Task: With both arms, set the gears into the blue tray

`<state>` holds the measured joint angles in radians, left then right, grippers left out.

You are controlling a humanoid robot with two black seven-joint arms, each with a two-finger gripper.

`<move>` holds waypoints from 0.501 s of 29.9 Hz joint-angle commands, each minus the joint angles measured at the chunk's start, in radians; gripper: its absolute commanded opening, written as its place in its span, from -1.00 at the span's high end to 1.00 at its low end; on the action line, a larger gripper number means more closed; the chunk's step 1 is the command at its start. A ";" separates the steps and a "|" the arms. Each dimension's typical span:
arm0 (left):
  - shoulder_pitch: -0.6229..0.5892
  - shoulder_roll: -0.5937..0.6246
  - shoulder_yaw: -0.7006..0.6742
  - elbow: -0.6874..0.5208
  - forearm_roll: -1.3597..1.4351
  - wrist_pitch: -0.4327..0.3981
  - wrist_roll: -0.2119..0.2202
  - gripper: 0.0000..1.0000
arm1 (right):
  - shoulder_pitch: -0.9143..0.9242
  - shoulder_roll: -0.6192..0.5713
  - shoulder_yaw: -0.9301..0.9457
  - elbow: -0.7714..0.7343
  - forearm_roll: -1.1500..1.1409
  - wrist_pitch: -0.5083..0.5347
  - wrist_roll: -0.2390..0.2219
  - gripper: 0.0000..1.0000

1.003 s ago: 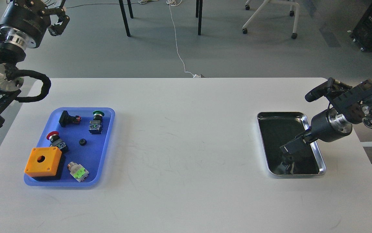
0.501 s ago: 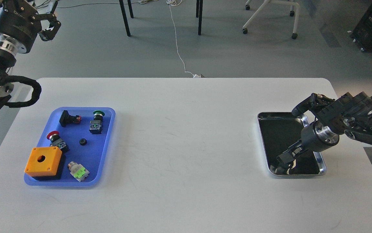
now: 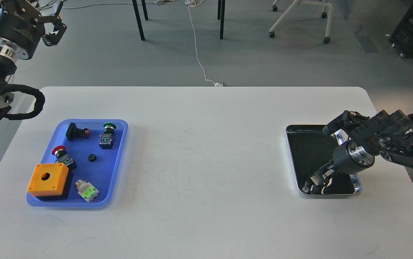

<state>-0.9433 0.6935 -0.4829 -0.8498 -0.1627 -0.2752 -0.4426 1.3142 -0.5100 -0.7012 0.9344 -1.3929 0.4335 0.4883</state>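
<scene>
Counter [image 3: 206,151]: white, rounded corners, carrying two trays well apart

Blue tray [image 3: 118,158]: at the counter's left side, lighter raised rim. Contents:
- gear [image 3: 91,157], one, small and black, lying flat near the tray's middle, touching nothing
- green-capped switch [image 3: 107,135], far right part of the tray
- red-capped switch [image 3: 62,156], left of the gear
- black switch [image 3: 77,131] lying on its side, far left corner
- orange box [image 3: 48,179] with a round hole on top, near left corner
- pale green switch [image 3: 87,190], near edge, right of the orange box

Silver tray [image 3: 293,158]: at the counter's right side, dark mirror-like bottom; whether a gear lies in it cannot be told, the bottom being dark and partly covered by the arm

Right tool [image 3: 309,186]: lowered into the silver tray's near left corner, at or just above the bottom; seen small and dark against its own reflection, so whether its fingers are apart or together cannot be told

Left tool [image 3: 53,27]: raised high beyond the counter's far left corner, over the floor; fingers spread apart, nothing between them
</scene>
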 commanded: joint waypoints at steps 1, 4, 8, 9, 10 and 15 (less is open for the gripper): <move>0.008 0.001 0.001 0.000 0.000 0.001 0.001 -0.96 | 0.000 0.002 0.000 0.000 0.000 0.001 0.000 -0.03; 0.009 0.008 0.001 0.000 0.002 0.001 0.001 -0.96 | 0.007 -0.005 0.000 0.004 -0.001 0.001 0.000 -0.03; 0.009 0.015 0.001 0.000 0.002 -0.001 0.001 -0.96 | 0.010 -0.009 -0.009 0.007 -0.009 0.001 0.000 -0.03; 0.009 0.014 0.001 0.000 0.002 -0.001 0.001 -0.96 | 0.010 -0.009 -0.011 0.007 -0.011 0.001 0.000 -0.03; 0.009 0.015 0.001 0.000 0.000 -0.001 0.001 -0.96 | 0.010 -0.009 -0.011 0.007 -0.011 0.001 0.000 -0.03; 0.011 0.020 0.001 0.000 0.002 -0.002 -0.001 -0.96 | 0.013 -0.012 -0.012 0.008 -0.026 0.001 0.000 0.00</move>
<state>-0.9342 0.7089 -0.4813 -0.8498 -0.1611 -0.2768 -0.4418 1.3247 -0.5202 -0.7130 0.9421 -1.4061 0.4342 0.4892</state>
